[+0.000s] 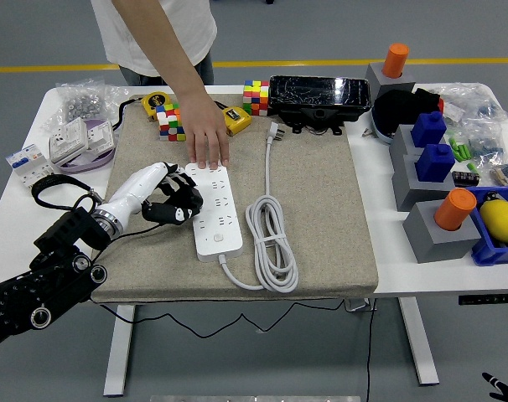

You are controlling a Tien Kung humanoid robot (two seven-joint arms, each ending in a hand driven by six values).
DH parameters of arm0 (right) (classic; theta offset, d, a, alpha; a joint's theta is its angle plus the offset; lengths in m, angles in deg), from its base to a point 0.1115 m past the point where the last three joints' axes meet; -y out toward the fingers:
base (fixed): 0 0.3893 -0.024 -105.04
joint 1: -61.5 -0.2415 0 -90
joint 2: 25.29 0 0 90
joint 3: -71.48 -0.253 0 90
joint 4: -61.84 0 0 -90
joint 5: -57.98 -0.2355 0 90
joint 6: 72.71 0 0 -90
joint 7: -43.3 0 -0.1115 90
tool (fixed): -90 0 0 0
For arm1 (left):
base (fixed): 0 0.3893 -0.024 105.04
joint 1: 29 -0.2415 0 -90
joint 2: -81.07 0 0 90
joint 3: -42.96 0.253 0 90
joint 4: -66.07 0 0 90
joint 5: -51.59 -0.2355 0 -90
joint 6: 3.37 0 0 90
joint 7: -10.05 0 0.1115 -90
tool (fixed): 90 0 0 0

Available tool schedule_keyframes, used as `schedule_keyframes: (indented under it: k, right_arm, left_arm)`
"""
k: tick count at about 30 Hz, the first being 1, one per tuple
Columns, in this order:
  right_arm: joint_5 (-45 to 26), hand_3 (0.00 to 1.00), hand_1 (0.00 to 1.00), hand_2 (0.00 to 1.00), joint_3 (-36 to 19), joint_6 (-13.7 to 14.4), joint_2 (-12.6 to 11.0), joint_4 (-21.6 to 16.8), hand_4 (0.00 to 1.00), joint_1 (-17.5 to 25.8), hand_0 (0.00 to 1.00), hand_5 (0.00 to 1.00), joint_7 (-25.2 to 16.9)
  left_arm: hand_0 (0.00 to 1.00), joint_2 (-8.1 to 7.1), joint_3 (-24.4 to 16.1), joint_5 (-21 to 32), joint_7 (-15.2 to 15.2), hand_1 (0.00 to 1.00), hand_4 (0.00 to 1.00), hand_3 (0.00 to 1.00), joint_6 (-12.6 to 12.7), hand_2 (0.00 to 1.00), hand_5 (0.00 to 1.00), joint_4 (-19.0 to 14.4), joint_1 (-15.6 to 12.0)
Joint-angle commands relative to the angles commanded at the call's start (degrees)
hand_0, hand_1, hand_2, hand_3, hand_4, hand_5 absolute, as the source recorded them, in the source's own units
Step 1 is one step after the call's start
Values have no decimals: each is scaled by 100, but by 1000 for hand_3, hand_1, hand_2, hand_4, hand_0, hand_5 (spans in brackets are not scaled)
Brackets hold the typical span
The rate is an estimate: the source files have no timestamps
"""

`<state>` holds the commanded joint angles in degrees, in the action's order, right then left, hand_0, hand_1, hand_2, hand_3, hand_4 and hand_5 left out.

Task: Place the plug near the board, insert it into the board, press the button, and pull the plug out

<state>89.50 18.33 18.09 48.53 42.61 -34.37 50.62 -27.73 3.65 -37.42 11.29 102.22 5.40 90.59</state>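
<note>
My left hand (172, 199) sat just left of the power strip (215, 208), fingers loosely curled, holding the black plug. The strip's own white plug (275, 131) lay beyond the strip's far right corner — well apart from my hand, prongs pointing away, cord running back toward me. A person's hand (205, 138) pressed the strip's far end.
</note>
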Motion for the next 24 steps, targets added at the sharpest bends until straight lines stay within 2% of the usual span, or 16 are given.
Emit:
schedule_keyframes:
  k: [8,24]
  right_arm:
    - [4,618,672,686,1,-2,-1,0,979,1,581,522,2]
    - [3,618,672,686,4,0,-1,-14,980,-8,581,522,-4]
  left_arm:
    - [466,-49,4,-109,38,416,663,552,-108,484,2,-24,14]
    - [467,-89,87,-504,97,416,663,551,-81,482,2,19,107]
